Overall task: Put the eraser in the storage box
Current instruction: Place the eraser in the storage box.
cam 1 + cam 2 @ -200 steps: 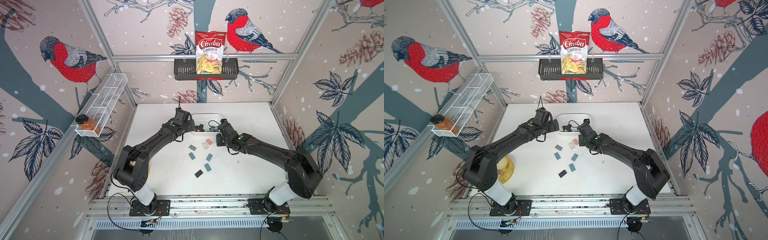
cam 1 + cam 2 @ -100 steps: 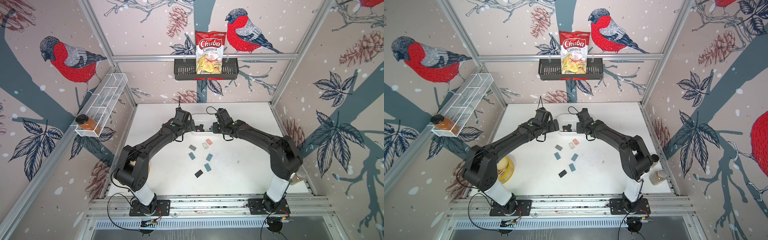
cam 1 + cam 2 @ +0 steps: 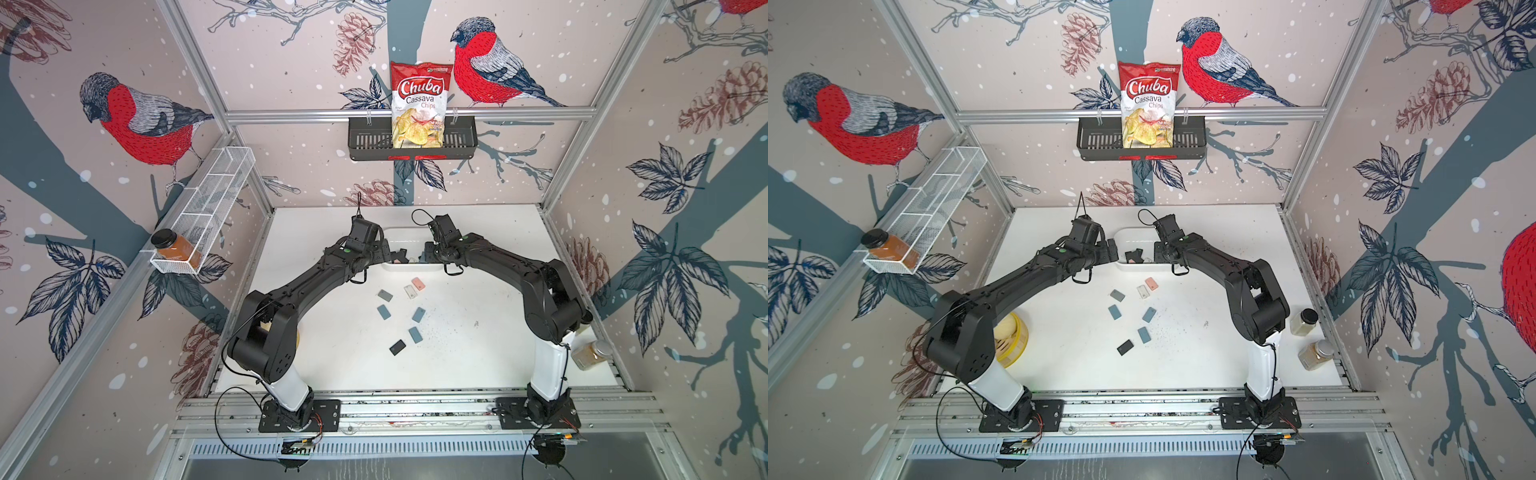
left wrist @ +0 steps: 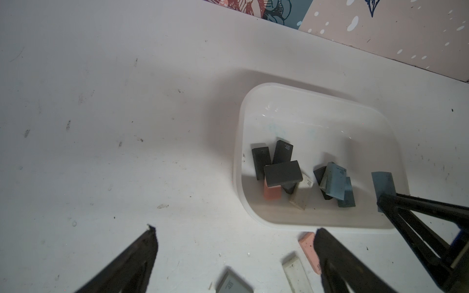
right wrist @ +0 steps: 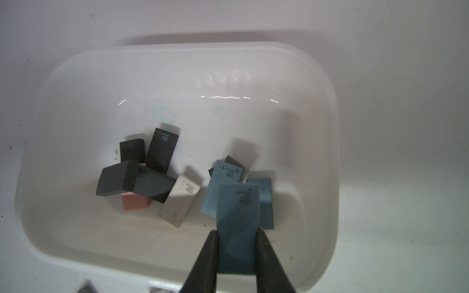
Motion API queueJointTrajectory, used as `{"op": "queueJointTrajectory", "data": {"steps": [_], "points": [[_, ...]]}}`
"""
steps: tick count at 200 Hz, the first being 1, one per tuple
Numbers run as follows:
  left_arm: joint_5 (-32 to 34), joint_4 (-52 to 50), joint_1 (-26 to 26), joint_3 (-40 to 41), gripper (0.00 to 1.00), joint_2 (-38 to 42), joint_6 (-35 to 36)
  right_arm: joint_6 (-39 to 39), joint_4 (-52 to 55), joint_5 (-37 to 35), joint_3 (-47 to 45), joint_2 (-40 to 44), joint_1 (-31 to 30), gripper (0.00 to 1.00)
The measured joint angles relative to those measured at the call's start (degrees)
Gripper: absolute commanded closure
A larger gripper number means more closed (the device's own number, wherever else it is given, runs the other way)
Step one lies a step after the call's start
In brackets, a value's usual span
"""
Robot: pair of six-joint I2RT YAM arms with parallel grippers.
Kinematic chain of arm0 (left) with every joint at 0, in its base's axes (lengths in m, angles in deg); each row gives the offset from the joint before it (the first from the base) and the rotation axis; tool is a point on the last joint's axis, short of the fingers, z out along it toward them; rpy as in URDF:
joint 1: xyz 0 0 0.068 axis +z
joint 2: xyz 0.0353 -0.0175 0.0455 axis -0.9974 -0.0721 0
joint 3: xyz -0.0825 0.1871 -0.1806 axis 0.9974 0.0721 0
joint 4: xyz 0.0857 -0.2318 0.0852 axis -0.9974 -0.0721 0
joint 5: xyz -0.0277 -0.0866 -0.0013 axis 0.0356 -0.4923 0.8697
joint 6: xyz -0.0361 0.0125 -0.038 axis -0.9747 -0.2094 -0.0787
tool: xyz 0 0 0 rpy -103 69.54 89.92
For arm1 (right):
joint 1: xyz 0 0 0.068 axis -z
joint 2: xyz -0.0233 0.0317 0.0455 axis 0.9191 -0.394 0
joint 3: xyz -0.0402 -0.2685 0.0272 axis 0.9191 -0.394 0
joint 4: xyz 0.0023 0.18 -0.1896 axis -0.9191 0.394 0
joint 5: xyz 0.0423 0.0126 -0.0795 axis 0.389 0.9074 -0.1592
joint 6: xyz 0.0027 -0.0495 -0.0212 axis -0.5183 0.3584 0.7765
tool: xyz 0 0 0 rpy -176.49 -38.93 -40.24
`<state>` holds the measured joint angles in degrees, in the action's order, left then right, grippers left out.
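White tabletop (image 3: 478, 353), R hand (image 5: 237, 236) pinching blue eraser (image 5: 238, 210) over storage box (image 5: 177, 50), L hand (image 4: 236, 230) wide open nearby

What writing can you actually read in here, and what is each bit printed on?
"Chuba Cassava Chips": the chip bag.
"4B": the held blue eraser; in the storage box, a black eraser, a white eraser and a second blue eraser.
"4B": a grey eraser on the table.
Too small to read: tiny print above each "4B", fine print on the bag.
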<state>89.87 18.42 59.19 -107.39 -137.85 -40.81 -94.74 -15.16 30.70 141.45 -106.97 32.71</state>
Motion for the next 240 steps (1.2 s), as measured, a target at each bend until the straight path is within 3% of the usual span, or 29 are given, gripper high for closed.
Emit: {"op": "queueJointTrajectory", "data": {"steps": [97,123,175,240], "points": [[-0.02,0.00,0.00,-0.11,0.03,-0.04,-0.02,-0.04,0.02,0.39,0.00,0.24,-0.02,0.52],[-0.09,0.00,0.00,-0.11,0.03,-0.35,-0.02,-0.15,-0.09,0.33,-1.25,3.32,-0.31,0.39],[-0.22,0.00,0.00,-0.24,0.03,-1.33,-0.02,-0.48,-1.51,-1.18,-7.23,13.49,-2.29,0.00],[0.02,-0.44,0.00,-0.74,0.03,-3.74,-0.72,-1.55,-3.43,-4.02,-18.60,30.01,-4.24,0.00]]}}
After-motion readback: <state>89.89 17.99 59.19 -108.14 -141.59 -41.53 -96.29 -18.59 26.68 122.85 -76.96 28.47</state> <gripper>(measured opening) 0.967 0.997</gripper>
